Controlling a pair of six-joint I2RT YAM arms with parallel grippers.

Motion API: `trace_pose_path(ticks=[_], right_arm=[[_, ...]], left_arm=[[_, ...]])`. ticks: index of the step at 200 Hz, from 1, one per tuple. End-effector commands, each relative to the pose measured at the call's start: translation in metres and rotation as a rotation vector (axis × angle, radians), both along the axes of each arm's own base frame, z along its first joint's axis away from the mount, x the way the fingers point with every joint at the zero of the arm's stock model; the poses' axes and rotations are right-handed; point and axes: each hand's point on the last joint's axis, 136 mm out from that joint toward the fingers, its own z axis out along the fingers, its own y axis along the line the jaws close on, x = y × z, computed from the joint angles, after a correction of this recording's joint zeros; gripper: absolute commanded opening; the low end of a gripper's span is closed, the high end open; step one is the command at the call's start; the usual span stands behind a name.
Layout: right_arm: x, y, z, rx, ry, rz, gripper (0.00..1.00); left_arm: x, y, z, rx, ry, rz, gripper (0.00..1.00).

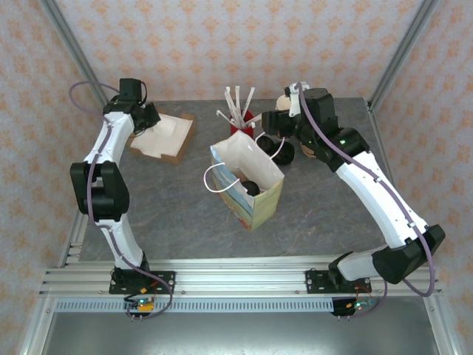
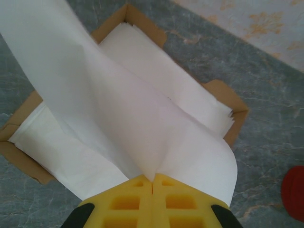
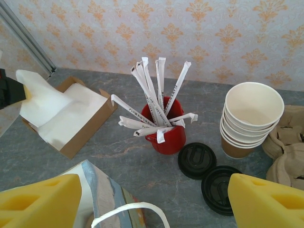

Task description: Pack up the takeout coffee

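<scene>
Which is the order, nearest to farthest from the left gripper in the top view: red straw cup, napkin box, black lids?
1. napkin box, back left, right under the left gripper pinching a napkin.
2. red straw cup, back centre.
3. black lids, right of centre.

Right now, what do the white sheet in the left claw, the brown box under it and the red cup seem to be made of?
The white sheet: thin matte paper, probably; it curves softly, without shine. The box: brown cardboard, judging by its dull, rough-cut edges. The red cup: glossy, perhaps plastic or glazed ceramic; the look leaves it open.
</scene>
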Motion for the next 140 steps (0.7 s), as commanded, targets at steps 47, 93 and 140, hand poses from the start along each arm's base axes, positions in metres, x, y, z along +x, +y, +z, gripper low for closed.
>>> trace_pose_path(ticks=[47,93,140], right_arm=[[-0.006,-0.019,0.032,0.014,-0.068,-0.08,0.81],[0.002,-0.052,0.035,0.042,-0.061,-0.207,0.82],[0.002,-0.08,0.034,0.017,-0.055,-0.277,0.82]], left_arm=[[-0.061,-0.045,0.157,0.018,-0.333,-0.08,0.0],[-0.123,-0.125,0.223,-0.017,-0.484,-0.327,0.0],[-0.193,-0.204,0.231,-0.131,-0.452,-0.637,0.0]])
